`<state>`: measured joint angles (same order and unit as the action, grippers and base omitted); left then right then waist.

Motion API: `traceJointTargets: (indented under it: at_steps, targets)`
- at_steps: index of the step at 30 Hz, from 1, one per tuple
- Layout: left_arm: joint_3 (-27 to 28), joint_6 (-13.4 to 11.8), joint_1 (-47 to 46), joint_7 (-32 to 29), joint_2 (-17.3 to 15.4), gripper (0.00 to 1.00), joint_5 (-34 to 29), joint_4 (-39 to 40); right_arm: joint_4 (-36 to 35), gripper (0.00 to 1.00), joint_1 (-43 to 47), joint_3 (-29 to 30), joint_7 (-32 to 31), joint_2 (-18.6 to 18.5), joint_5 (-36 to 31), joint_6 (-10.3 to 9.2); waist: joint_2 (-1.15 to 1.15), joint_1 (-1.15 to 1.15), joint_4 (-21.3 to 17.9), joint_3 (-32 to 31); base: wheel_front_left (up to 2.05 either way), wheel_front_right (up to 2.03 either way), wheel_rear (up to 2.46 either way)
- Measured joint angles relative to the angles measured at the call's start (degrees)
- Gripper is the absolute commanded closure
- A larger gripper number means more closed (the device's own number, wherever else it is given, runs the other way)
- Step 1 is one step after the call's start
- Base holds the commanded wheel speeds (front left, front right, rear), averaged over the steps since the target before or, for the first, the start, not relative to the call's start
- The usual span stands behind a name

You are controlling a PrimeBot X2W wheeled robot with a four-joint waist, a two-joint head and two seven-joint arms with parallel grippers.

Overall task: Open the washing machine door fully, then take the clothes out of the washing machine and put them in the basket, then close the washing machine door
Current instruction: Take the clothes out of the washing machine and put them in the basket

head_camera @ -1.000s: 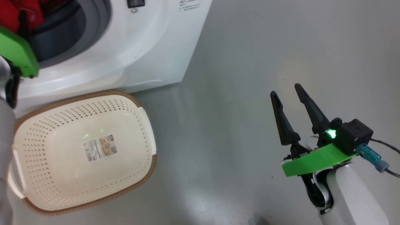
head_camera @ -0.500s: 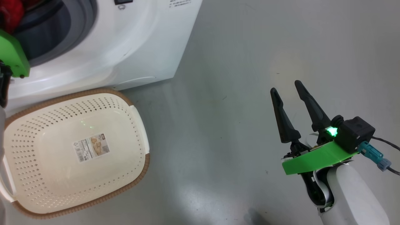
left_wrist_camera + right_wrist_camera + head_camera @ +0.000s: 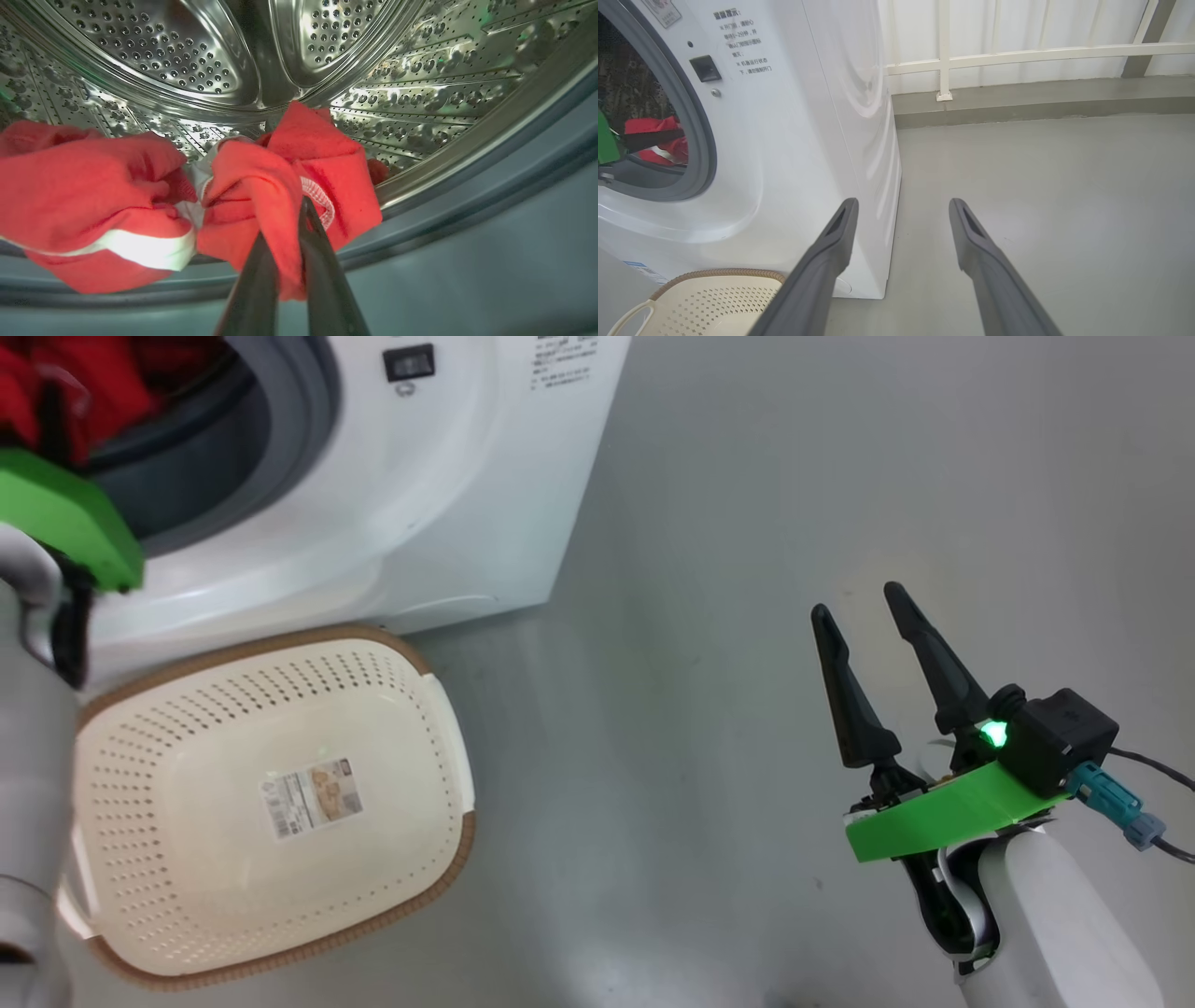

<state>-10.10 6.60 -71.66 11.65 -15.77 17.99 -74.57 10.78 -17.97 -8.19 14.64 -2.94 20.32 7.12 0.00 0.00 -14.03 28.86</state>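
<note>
The white washing machine [image 3: 448, 476] stands with its opening uncovered; its door is out of view. Red clothes [image 3: 93, 186] with white trim lie at the front of the steel drum [image 3: 196, 60]. My left gripper [image 3: 285, 224] reaches into the drum and is shut on a fold of the red clothes. The head view shows that arm's green mount [image 3: 65, 513] at the opening, beside the clothes [image 3: 103, 383]. The cream basket [image 3: 401, 709] sits on the floor in front of the machine, nothing in it but a paper label. My right gripper [image 3: 856, 600] hangs open over bare floor, far right.
The grey floor [image 3: 700, 709] stretches to the right of the machine. A low kerb and a white railing [image 3: 1017, 53] run along the back. The basket [image 3: 714, 298] shows at the machine's foot [image 3: 808, 140] in the right wrist view, left of my open gripper [image 3: 902, 203].
My left gripper has closed on the red clothes inside the drum. The head camera swung a little and came back, shifting the picture. The right gripper has stayed where it was.
</note>
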Motion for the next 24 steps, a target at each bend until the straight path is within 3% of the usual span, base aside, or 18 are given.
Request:
traceJointTargets:
  at_steps: [8,19,24]
  targets:
    - [0.74,0.51,6.32,2.64,2.56,1.00,2.20,3.72,0.62,0.00,1.67,1.32,0.00,-0.01,-0.94,0.00,0.00,0.00,1.85,-3.82,0.00,0.00,0.00]
    - [6.36,0.56,20.52,2.65,3.94,1.00,3.66,22.58,1.41,0.00,4.50,2.16,0.00,0.00,-2.41,0.00,0.00,0.00,3.96,-9.28,0.00,0.00,0.00]
    - [9.01,0.56,26.42,2.65,4.86,1.00,1.43,30.84,1.74,0.00,7.06,2.91,0.00,0.01,-2.79,0.00,0.00,0.00,4.82,-11.37,0.00,0.00,0.00]
